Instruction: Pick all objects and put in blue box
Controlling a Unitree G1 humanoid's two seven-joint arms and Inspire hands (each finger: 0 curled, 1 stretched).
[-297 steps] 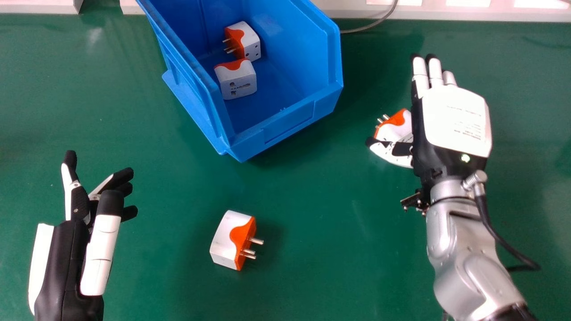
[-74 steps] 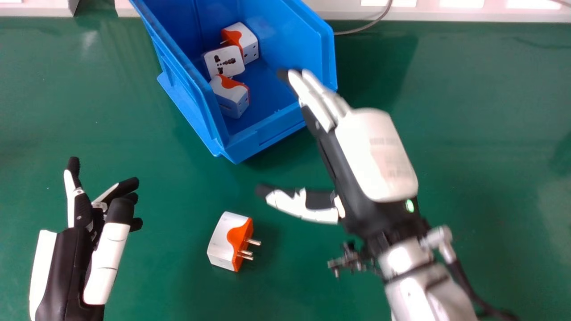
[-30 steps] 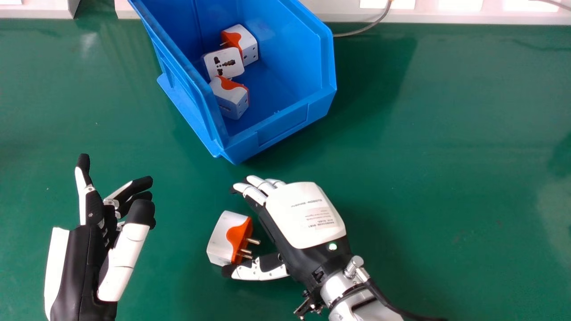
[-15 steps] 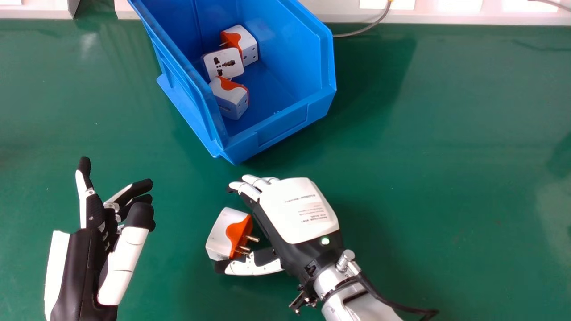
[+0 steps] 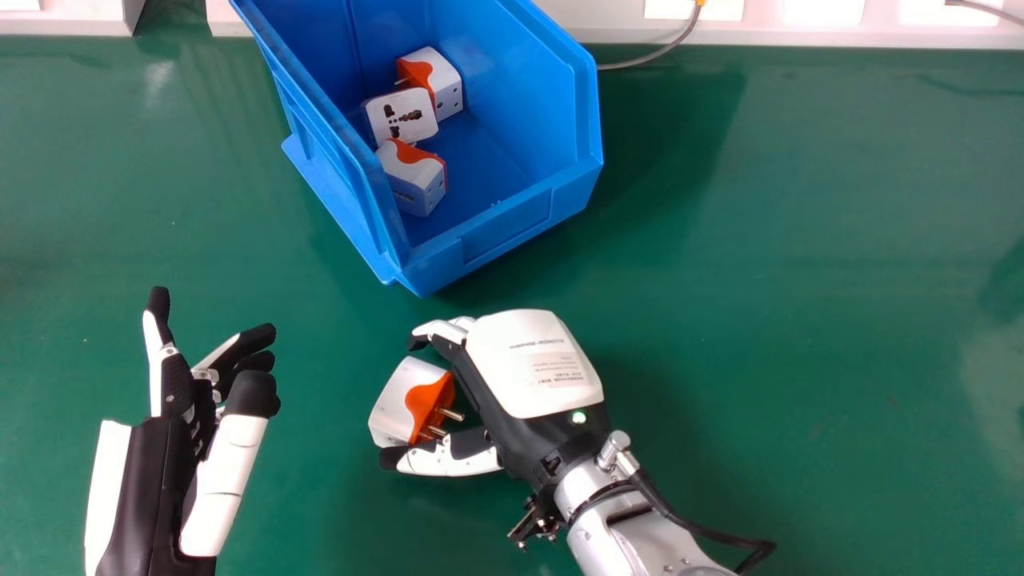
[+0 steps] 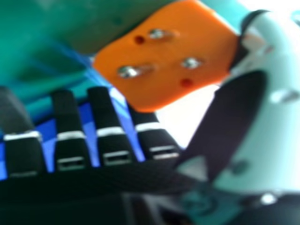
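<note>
My right hand [image 5: 536, 364] is low over the table in the head view, its thumb against the near side of a white and orange plug adapter [image 5: 400, 404] and its fingers curled at the far side. In the right hand view the adapter's orange pin face [image 6: 164, 51] lies between the thumb of my right hand [image 6: 262, 126] and the fingers. Three more adapters rest inside the blue box [image 5: 508, 220]: one at the back [image 5: 444, 80], one with its socket face up [image 5: 412, 112], one nearer the front [image 5: 416, 180]. My left hand [image 5: 180, 448] is open at the lower left.
The blue box's low front edge faces the right hand across a short stretch of green table [image 5: 760, 280]. A grey cable [image 5: 656, 52] runs behind the box, by the pale ledge [image 5: 616, 22] at the table's far edge.
The right hand has come from beside the box to the loose adapter, and its fingers have curled. The adapter has shifted slightly towards the box. Earlier, a third adapter came into the box.
</note>
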